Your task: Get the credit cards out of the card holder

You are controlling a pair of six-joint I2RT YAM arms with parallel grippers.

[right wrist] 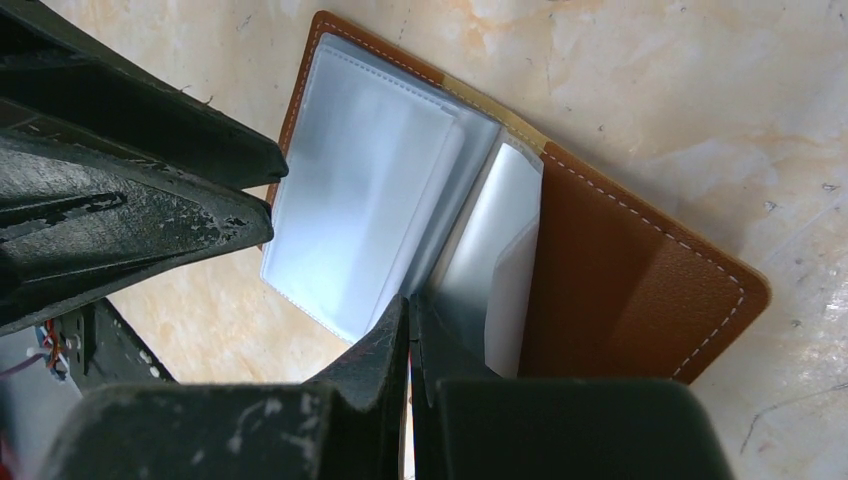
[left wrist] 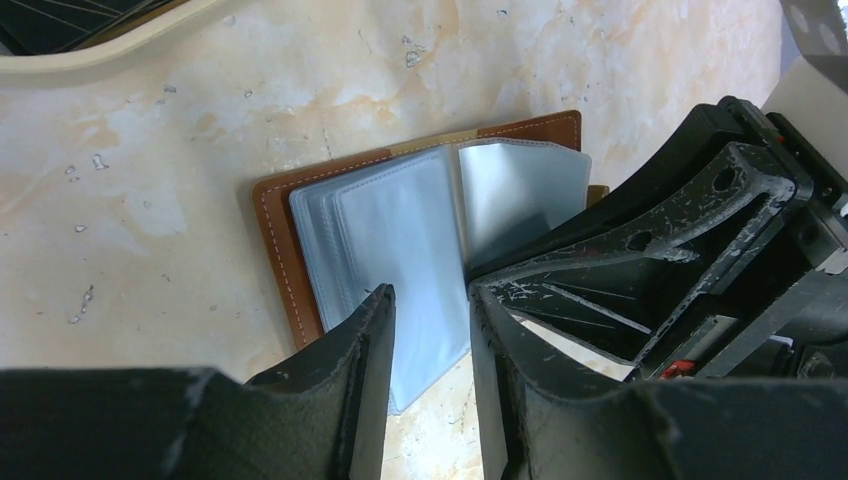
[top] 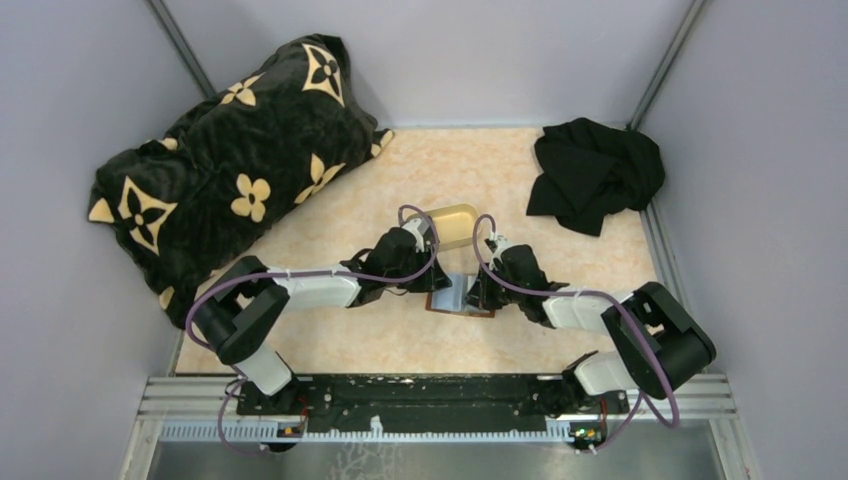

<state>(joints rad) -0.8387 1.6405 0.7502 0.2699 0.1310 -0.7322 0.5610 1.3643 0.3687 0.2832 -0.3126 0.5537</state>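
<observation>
The card holder [top: 457, 299] lies open on the table between my two grippers, brown outside with pale blue-grey clear sleeves [left wrist: 400, 230] fanned out inside. My left gripper [left wrist: 430, 295] is open, its fingers just above the near edge of the left stack of sleeves, holding nothing. My right gripper [right wrist: 410, 300] is shut, apparently pinching one raised sleeve [right wrist: 495, 260] near the wallet's spine. That sleeve stands up in the left wrist view [left wrist: 520, 190]. I see no credit cards in the visible sleeves. Something dark and flat [left wrist: 60, 15] lies in the tray; I cannot tell if it is cards.
A tan oval tray [top: 456, 214] sits just behind the wallet; its rim also shows in the left wrist view [left wrist: 120, 45]. A black pillow with tan flowers [top: 230, 170] fills the back left. A black cloth [top: 595, 175] lies at the back right. Grey walls enclose the table.
</observation>
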